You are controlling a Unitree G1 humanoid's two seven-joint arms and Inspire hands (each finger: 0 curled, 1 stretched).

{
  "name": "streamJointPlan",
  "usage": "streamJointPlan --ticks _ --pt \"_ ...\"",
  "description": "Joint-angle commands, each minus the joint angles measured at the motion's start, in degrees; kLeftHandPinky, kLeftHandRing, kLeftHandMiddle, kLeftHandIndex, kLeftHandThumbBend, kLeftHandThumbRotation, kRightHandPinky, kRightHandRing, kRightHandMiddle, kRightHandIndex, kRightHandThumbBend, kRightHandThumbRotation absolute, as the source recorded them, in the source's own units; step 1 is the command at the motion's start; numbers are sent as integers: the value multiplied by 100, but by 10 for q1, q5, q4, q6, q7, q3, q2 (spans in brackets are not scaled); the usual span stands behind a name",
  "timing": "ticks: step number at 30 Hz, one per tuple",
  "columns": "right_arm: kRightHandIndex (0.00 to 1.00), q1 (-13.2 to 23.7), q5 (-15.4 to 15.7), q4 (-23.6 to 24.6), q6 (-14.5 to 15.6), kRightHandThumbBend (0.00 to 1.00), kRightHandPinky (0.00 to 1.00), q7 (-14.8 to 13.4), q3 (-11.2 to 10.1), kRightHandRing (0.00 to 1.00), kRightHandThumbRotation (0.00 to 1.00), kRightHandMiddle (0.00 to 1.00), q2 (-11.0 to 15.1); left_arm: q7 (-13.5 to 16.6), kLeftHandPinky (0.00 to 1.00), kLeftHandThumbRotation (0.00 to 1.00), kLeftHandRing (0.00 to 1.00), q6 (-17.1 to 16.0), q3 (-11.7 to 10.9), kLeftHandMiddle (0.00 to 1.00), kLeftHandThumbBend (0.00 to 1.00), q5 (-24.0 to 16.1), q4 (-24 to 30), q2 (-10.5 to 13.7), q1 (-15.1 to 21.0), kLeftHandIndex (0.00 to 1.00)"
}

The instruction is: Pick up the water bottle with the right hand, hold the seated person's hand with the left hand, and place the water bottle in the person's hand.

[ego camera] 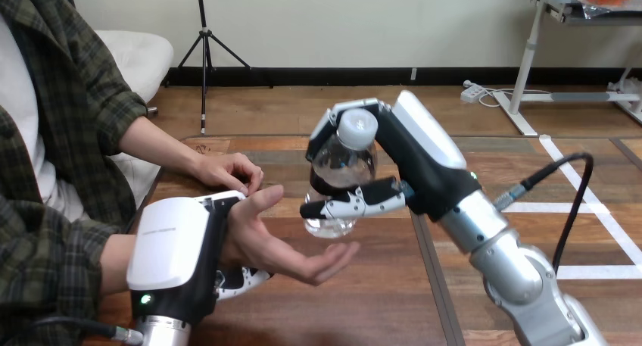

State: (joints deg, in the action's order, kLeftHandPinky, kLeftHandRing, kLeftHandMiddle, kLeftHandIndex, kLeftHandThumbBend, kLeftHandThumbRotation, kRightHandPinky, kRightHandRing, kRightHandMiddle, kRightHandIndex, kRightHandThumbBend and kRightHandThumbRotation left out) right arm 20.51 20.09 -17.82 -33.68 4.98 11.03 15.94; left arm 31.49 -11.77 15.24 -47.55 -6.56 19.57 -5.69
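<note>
Wooden table (394, 300) under the person's farther hand (227, 172)

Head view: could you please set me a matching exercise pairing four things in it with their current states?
Things:
1. water bottle
2. left hand
3. person's nearer hand
4. person's farther hand

States:
A. palm up, empty, just short of the bottle
B. resting palm down on the table
C. curled round the person's nearer hand
D. gripped by the right hand, above the table

Pairs: 1-D, 2-C, 3-A, 4-B.
</note>
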Motion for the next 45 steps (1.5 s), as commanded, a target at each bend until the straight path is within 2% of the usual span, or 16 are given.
streamJointPlan --ticks 1,9,18,26,30,45 --pt "43 64 -9 22 -14 77 33 -20 -19 37 0 43 -8 -9 27 0 32 -32 35 37 86 -4 24 -15 20 41" --pt "43 74 -5 15 -14 76 33 -23 -19 38 0 43 -9 -19 27 0 32 -34 35 37 86 -5 30 -17 17 41" --pt "42 80 -3 7 -27 76 34 -27 -16 39 0 44 -10 -19 28 0 33 -35 39 37 86 -10 34 -18 15 41" --pt "43 70 -21 17 -27 75 33 -10 -12 39 0 44 -13 -25 29 0 33 -33 42 38 86 -6 38 -19 15 41" --pt "43 64 -21 21 -34 76 33 -8 -9 38 0 43 -13 -26 29 0 33 -32 43 37 86 -6 37 -19 15 41" --pt "43 29 -35 51 -28 76 32 22 0 36 0 43 -10 -26 28 0 33 -29 44 37 87 -7 35 -22 16 41"
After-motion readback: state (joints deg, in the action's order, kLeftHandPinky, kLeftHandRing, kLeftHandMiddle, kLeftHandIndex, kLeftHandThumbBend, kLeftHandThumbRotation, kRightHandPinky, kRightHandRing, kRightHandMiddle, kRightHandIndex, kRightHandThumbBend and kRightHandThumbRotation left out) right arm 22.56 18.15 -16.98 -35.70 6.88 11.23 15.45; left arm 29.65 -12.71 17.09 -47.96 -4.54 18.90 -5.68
